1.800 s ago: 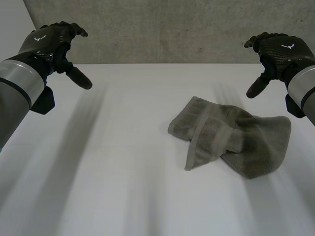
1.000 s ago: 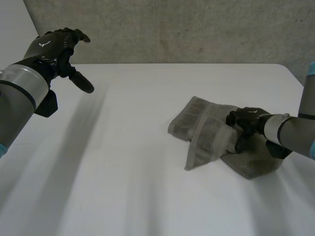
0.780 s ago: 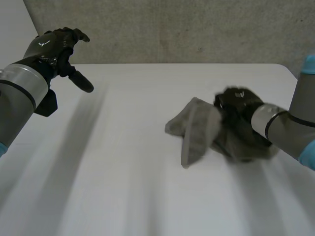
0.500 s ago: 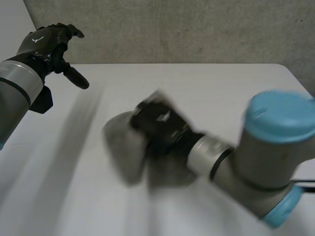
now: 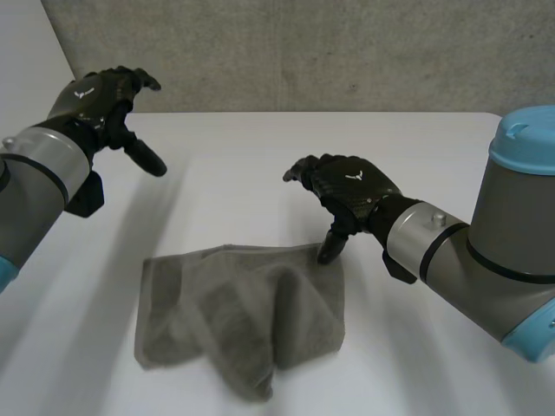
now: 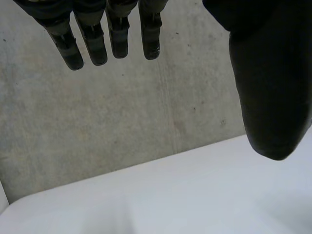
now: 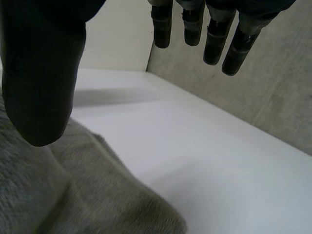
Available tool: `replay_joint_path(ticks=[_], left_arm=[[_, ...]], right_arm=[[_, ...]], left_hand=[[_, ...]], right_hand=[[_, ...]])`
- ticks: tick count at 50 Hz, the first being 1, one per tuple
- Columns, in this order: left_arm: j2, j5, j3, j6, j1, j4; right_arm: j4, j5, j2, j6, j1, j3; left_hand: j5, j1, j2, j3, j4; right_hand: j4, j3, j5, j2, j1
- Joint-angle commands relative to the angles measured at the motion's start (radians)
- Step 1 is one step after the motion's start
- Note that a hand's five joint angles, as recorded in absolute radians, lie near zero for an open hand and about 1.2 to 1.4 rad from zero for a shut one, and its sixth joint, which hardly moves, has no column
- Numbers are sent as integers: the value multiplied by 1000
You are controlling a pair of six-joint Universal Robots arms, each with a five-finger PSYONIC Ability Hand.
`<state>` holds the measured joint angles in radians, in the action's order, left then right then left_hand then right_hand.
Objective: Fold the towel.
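You have no fold made yet: the towel (image 5: 243,312) lies rumpled and partly spread on the counter (image 5: 260,165). Your right hand (image 5: 347,195) hangs at the towel's far corner, fingers loosely spread and gripping nothing. Your left hand (image 5: 100,100) is well apart, spread, empty. All the folding remains.

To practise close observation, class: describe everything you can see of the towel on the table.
The towel is grey-green, terry-like cloth. It lies spread out but rumpled on the white table, with raised creases across its middle and one corner bunched towards the robot. The right hand hangs open over its far corner, thumb pointing down at the edge; whether it touches cannot be told. The left hand is well apart.
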<state>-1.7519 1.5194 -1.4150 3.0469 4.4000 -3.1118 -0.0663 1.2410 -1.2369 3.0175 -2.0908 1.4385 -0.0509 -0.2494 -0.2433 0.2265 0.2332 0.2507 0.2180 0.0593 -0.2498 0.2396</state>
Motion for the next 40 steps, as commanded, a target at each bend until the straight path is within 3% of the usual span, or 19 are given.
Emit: replay_joint_path(ticks=[1, 8, 14, 19, 25, 28, 30, 31, 32, 33, 34, 35, 39, 40], left_arm=[[9, -31, -87, 35, 3, -1], [43, -100, -215, 93, -10, 27], [111, -111, -328, 144, -2, 30], [138, -108, -447, 231, 50, 19], [129, -113, -496, 254, 96, 15], [121, -113, -510, 254, 99, 10], [111, -113, -513, 254, 99, -2], [111, -113, -513, 254, 99, -2], [103, -111, -513, 254, 96, -7], [103, -111, -513, 254, 96, -7], [98, -111, -512, 254, 90, -11], [95, -111, -507, 254, 82, -14], [94, -110, -499, 254, 75, -17], [94, -108, -496, 256, 69, -19]], right_arm=[[-76, -8, -9, -83, -34, 14], [-70, 8, -10, -111, -190, 51], [-8, 6, -39, -141, -224, 114], [8, 12, -33, -176, -245, 112], [14, 17, -3, -173, -296, 97], [16, 44, 37, -167, -319, 72], [25, 83, 71, -167, -337, 50], [25, 83, 71, -167, -338, 49], [42, 93, 85, -166, -338, 40], [42, 94, 85, -166, -338, 40], [65, 98, 94, -164, -330, 34], [88, 104, 94, -164, -328, 30], [112, 106, 83, -154, -285, 30], [111, 106, 79, -144, -226, 34]], left_hand=[[41, 65, 59, -52, -59], [30, 54, 47, -52, -59], [30, 54, 47, -52, -59], [32, 56, 50, -52, -59], [30, 54, 47, -52, -59], [30, 54, 47, -52, -59], [21, 45, 39, -52, -59], [21, 45, 39, -52, -59], [21, 45, 39, -52, -59], [21, 45, 39, -52, -59], [18, 42, 36, -52, -59], [18, 42, 36, -52, -59], [18, 42, 36, -52, -59], [18, 42, 36, -52, -59]], right_hand=[[-76, -44, -59, 75, -65], [-76, -44, -59, 75, -65], [-76, -44, -59, 75, -65], [-76, -44, -59, 75, -65], [-76, -44, -26, 41, -31], [-76, -44, 101, -85, 95], [-76, -44, 515, -499, 509], [-76, -44, 518, -502, 512], [-76, -44, 773, -757, 768], [-76, -44, 776, -760, 770], [-76, -44, 1040, -1025, 1035], [-76, -44, 1161, -1145, 1155], [-76, -44, 1162, -1147, 1157], [-76, -44, 1162, -1147, 1157]])
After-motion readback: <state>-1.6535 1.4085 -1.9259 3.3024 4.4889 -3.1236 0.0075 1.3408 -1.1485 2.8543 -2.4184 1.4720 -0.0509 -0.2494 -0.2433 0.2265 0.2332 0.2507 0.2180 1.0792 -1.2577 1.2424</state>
